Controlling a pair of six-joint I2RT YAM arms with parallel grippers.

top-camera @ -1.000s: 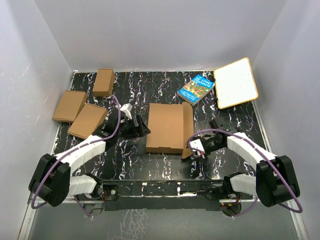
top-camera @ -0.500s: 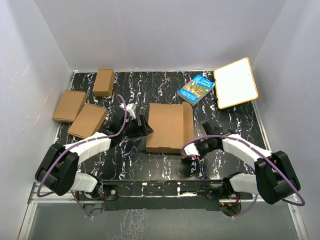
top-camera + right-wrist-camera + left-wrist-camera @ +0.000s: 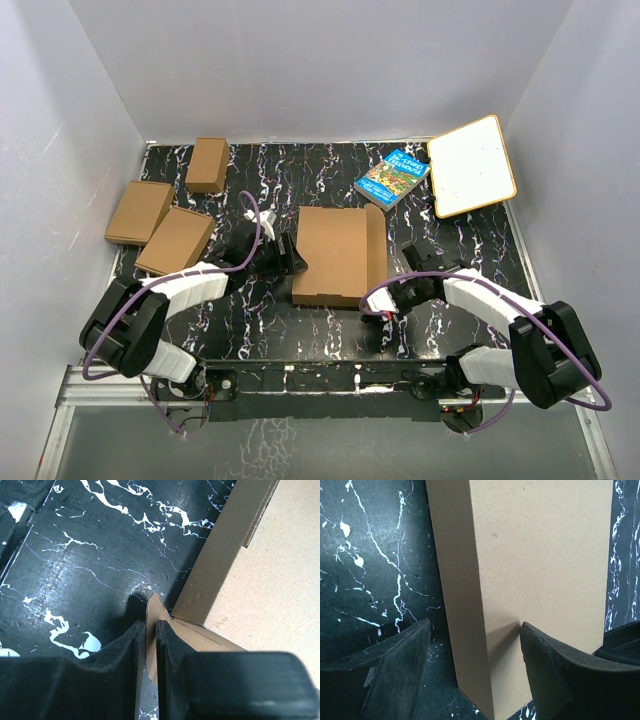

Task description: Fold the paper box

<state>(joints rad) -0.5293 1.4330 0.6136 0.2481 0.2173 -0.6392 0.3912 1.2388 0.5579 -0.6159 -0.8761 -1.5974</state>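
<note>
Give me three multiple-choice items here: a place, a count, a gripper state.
1. Where is the blue book? A on the paper box; B beside the white board; C at the near edge.
2. How many small brown boxes lie at the left? A two; B three; C five.
3. The right gripper is: A wide open; B holding the book; C shut on the paper box's corner flap.
1 B: it lies by the board at the far side. 2 B: three are spread there. 3 C: it pinches the flap.

Paper box (image 3: 335, 255): brown corrugated, folded near-flat (right flap sticking out), mid black marbled table (image 3: 330, 170).
</note>
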